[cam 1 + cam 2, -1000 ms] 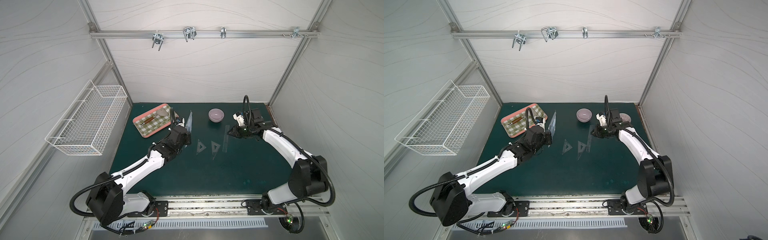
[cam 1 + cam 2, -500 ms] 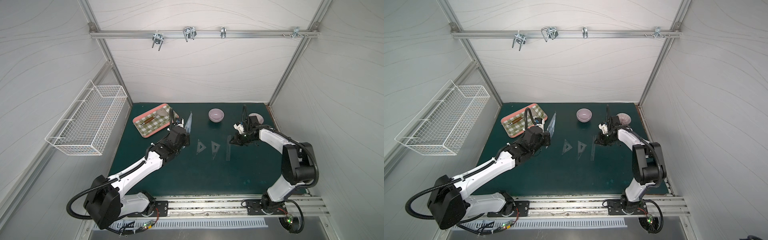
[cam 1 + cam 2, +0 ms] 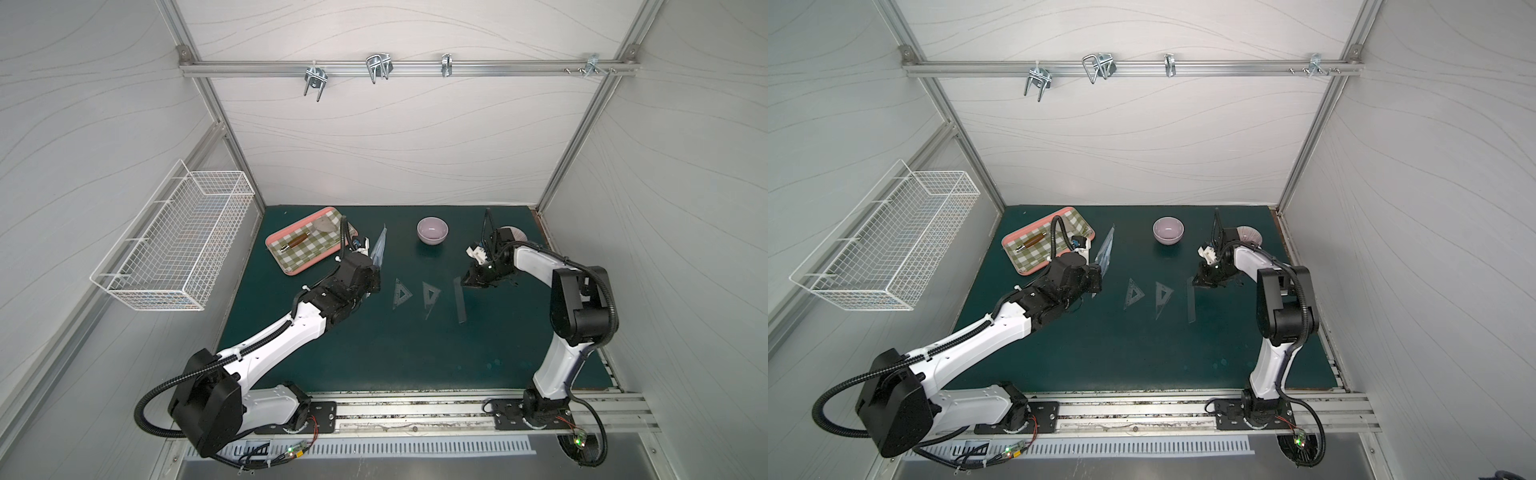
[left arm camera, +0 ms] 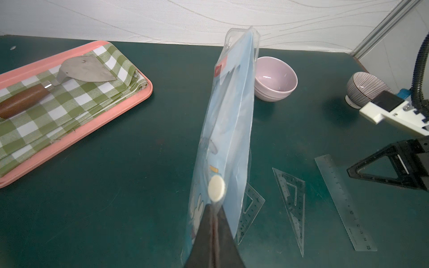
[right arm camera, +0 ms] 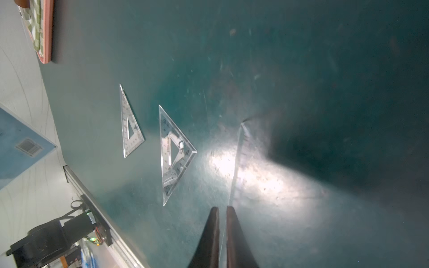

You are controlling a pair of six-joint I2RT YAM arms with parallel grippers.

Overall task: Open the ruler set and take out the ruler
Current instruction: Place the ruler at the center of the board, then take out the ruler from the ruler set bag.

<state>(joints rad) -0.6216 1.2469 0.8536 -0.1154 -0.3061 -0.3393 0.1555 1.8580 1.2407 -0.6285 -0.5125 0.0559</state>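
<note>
One clear straight ruler (image 3: 459,301) is seen lying flat on the green mat (image 3: 395,353), right of centre in both top views. Just to its left lie a squat set square (image 3: 401,293) and a narrower set square (image 3: 430,294). The right gripper (image 3: 465,281) is placed at the ruler's far end. In the right wrist view its fingers (image 5: 232,232) are nearly together, with only a thin slit between them. A thin clear edge runs into that slit, but whether it is pinched cannot be told.

The ruler set (image 3: 379,249) is held off the mat, left of centre, standing on its long edge and leaning toward the back wall. The left gripper (image 4: 214,208) is clamped tight on its near end, and its hang tab points away. A pink-rimmed tray (image 4: 76,140) with a checked cloth lies at the upper left of the mat. A pink bowl (image 3: 432,230) is set at the back centre. A striped bowl (image 3: 517,233) is partly hidden behind the right arm.
</note>
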